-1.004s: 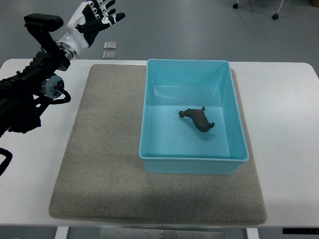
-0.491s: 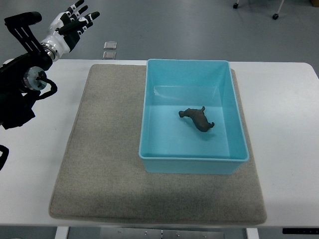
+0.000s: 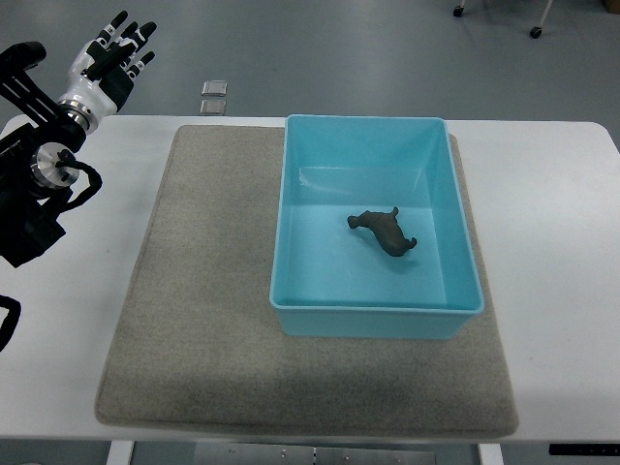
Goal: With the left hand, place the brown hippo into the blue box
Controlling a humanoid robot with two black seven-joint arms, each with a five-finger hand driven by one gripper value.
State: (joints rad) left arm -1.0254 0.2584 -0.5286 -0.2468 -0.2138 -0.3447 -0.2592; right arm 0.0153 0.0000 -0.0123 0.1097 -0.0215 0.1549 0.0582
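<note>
We see a white tabletop (image 3: 552,194) carrying a grey mat (image 3: 203,291) — laid flat, covering most of its middle — with bare white margins left and right.

The left hand (image 3: 108,60) had a white palm shell and black fingers (image 3: 120,21) marked with small white segments at the joints. A silver metal ring joined it to a black forearm (image 3: 29,194) built of boxy, angular housings. A round silver-grey disc (image 3: 46,167) sat on the forearm's side, and a black cable (image 3: 85,182) looped out beside it.
</note>
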